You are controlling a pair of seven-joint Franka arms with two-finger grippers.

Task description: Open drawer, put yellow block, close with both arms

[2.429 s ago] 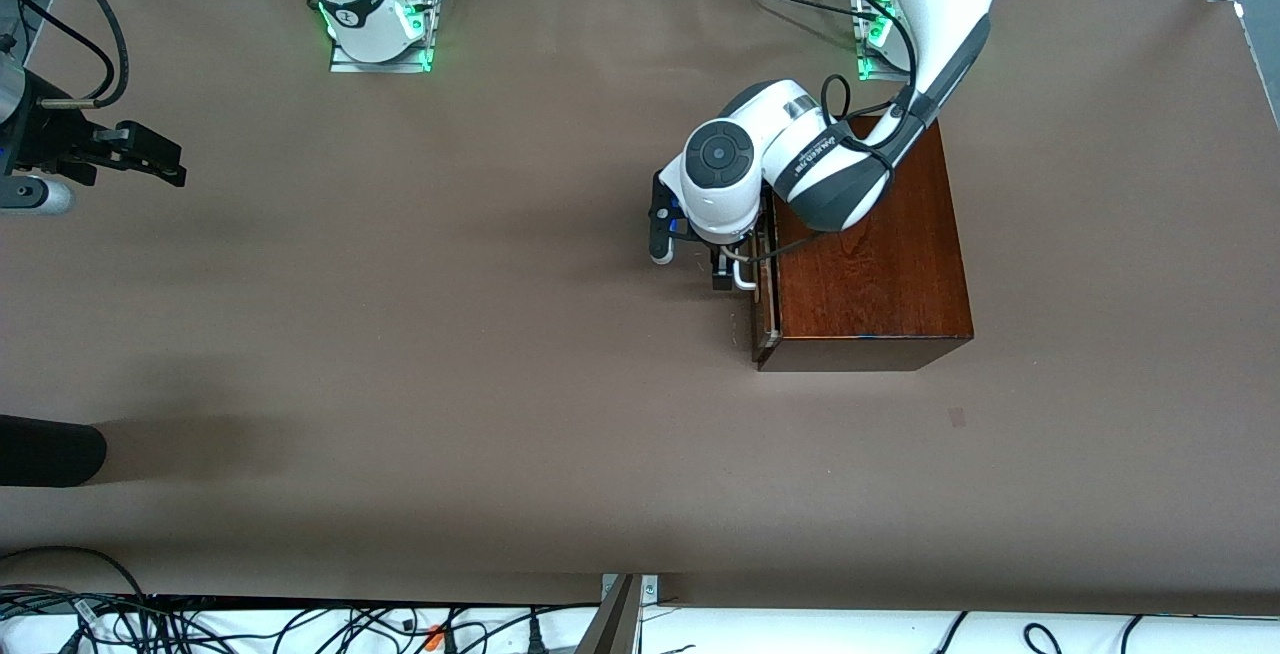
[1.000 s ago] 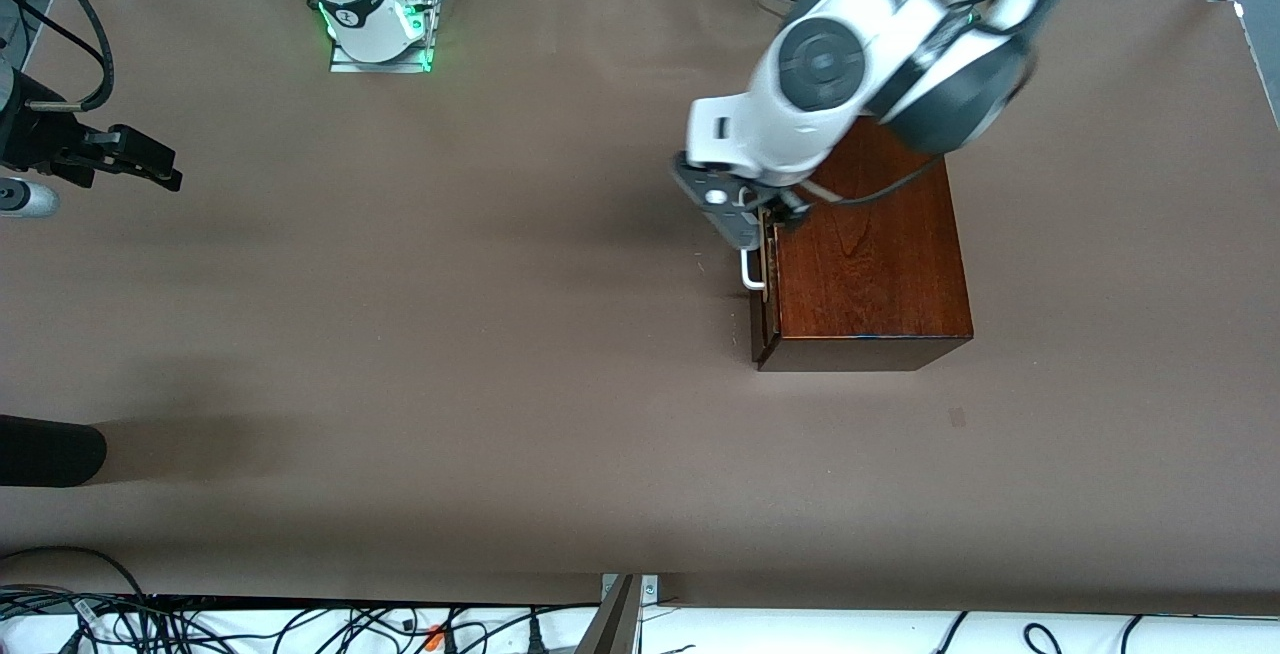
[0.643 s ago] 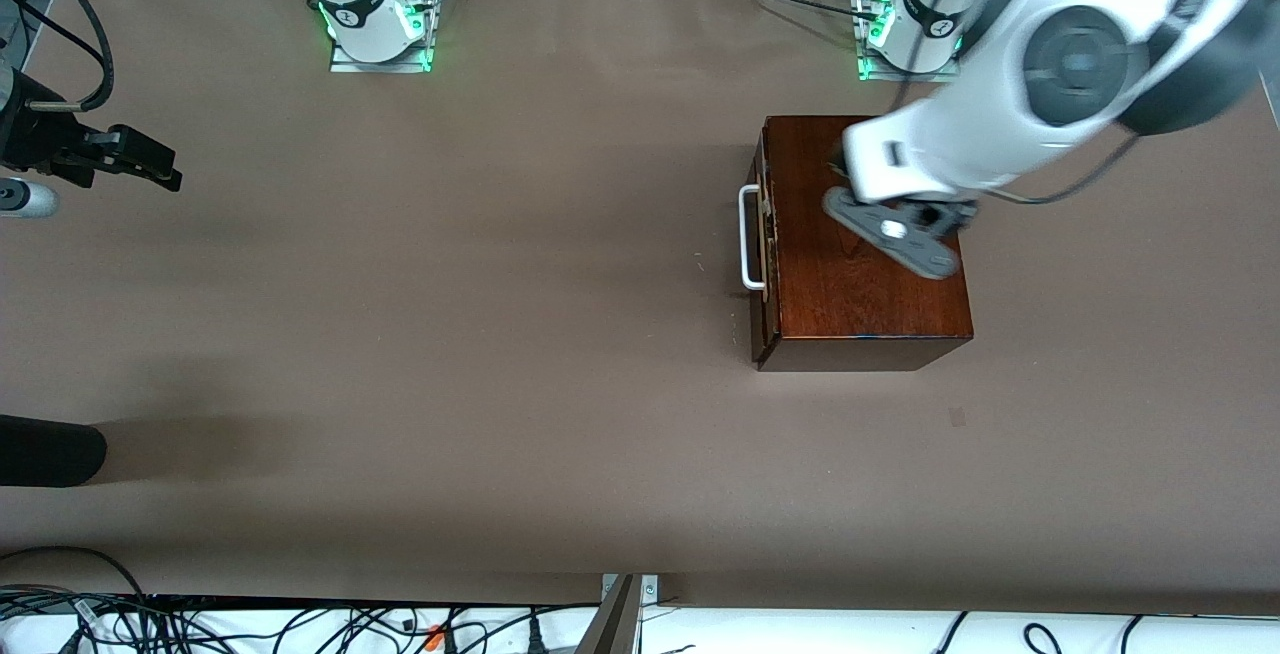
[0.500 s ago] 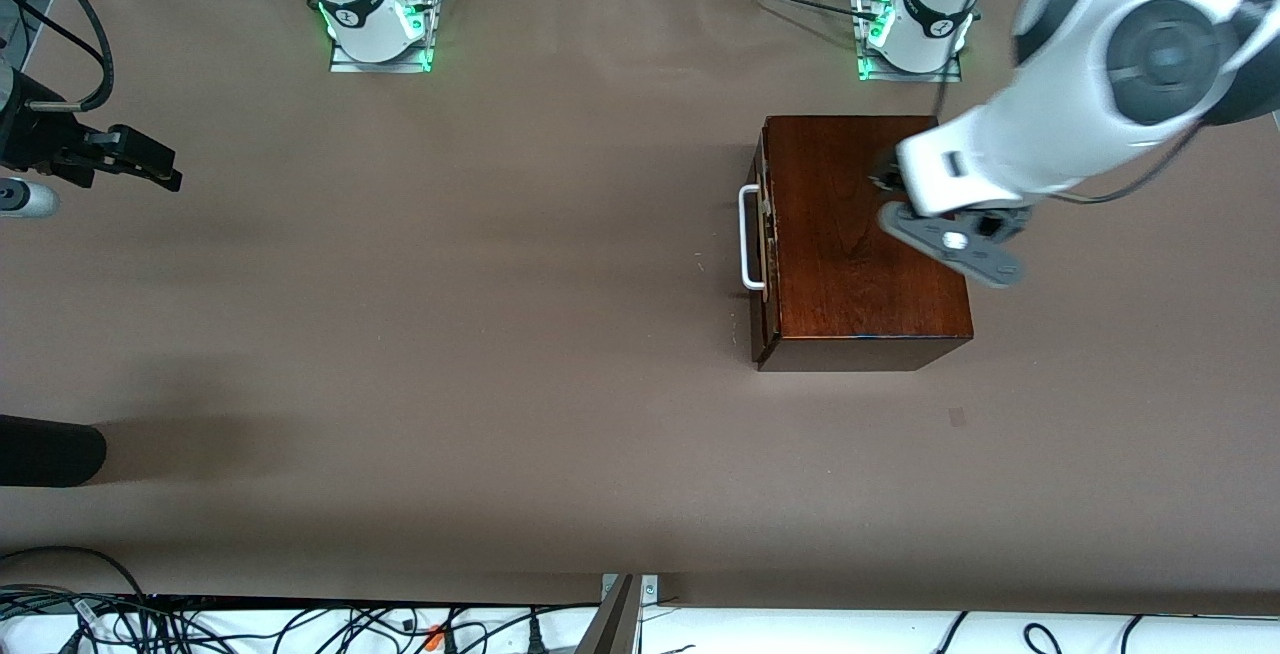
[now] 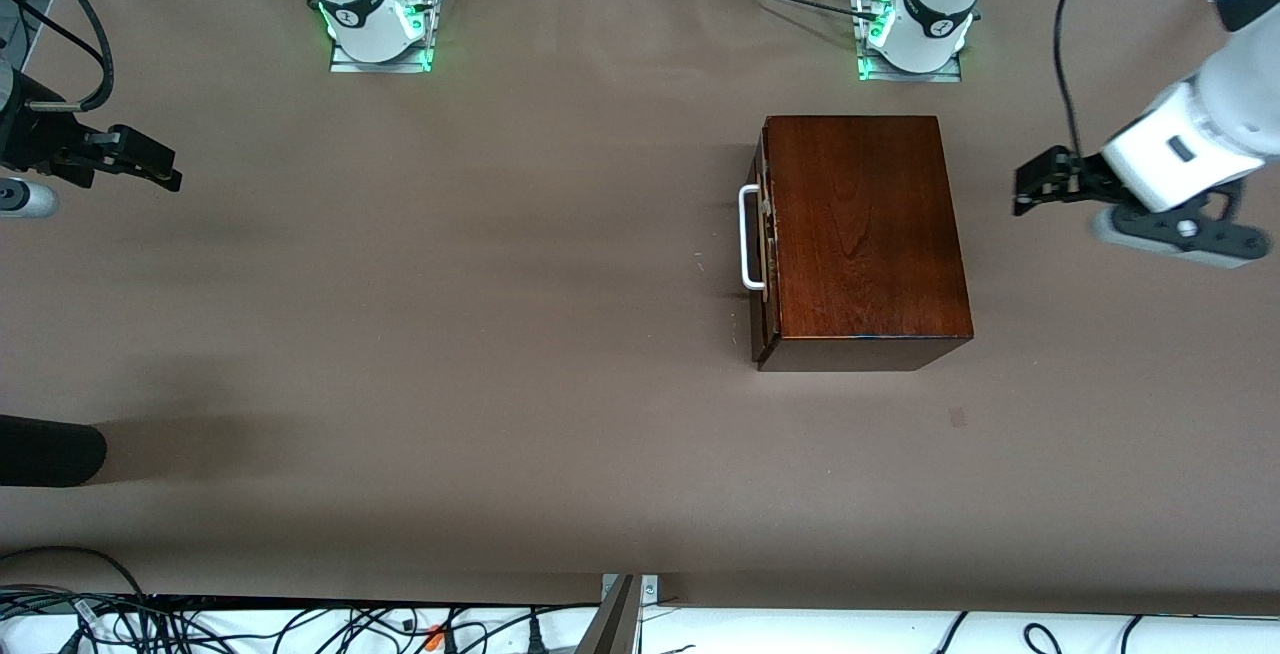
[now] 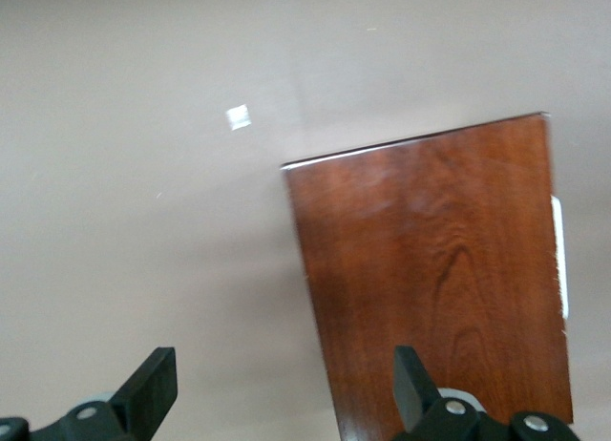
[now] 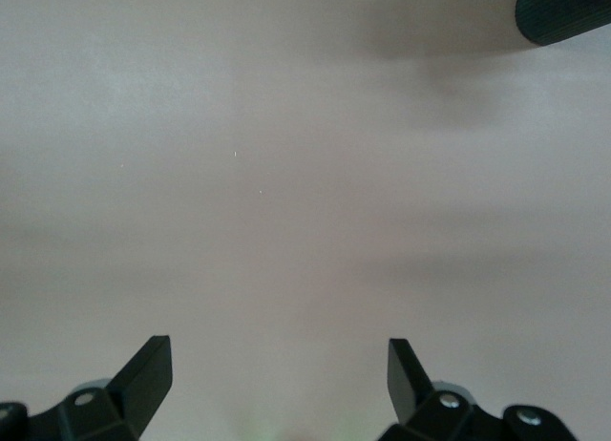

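table (image 5: 450, 334): brown covering | black rounded object (image 5: 45, 449): at edge (identity unclear) | cables (image 5: 300, 624): nearest camera

One drawer (image 5: 765, 234) shut in one wooden box (image 5: 862, 234), two arms, two claws, one table (image 5: 450, 334)

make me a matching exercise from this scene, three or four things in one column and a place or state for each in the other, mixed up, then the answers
Things
1. glossy dark mahogany-coloured wooden box
2. white U-shaped bar handle
3. left gripper
4. right gripper

Places or states
A. open, over bare table at the right arm's end
B. on the closed drawer front
C. standing on the brown table
D. open, over the table at the left arm's end, beside the box

Pairs: 1-C, 2-B, 3-D, 4-A
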